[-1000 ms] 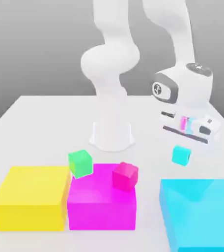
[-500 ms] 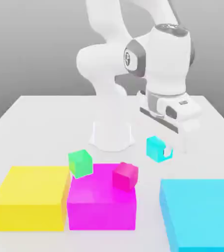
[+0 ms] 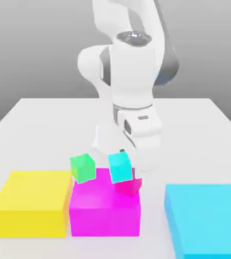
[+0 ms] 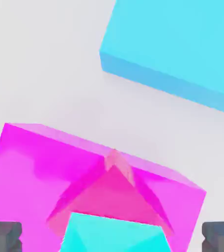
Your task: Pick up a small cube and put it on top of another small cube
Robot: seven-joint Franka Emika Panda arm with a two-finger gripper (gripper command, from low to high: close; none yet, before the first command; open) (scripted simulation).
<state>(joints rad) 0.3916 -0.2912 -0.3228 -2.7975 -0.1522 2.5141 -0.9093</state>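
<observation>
Cyan cube (image 3: 120,167) now over crimson cube (image 3: 129,185), tool (image 4: 113,238) seemingly open.

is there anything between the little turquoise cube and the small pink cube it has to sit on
Nothing visible. The turquoise cube sits right on top of the pink cube, which rests on the big magenta block. The green cube is off to the exterior view's left, clear of the stack.

yellow blk (image 3: 31,202) | magenta blk (image 3: 103,212) beside | green cube (image 3: 82,167) | big cyan blk (image 3: 208,215) | table (image 3: 41,121)
</observation>
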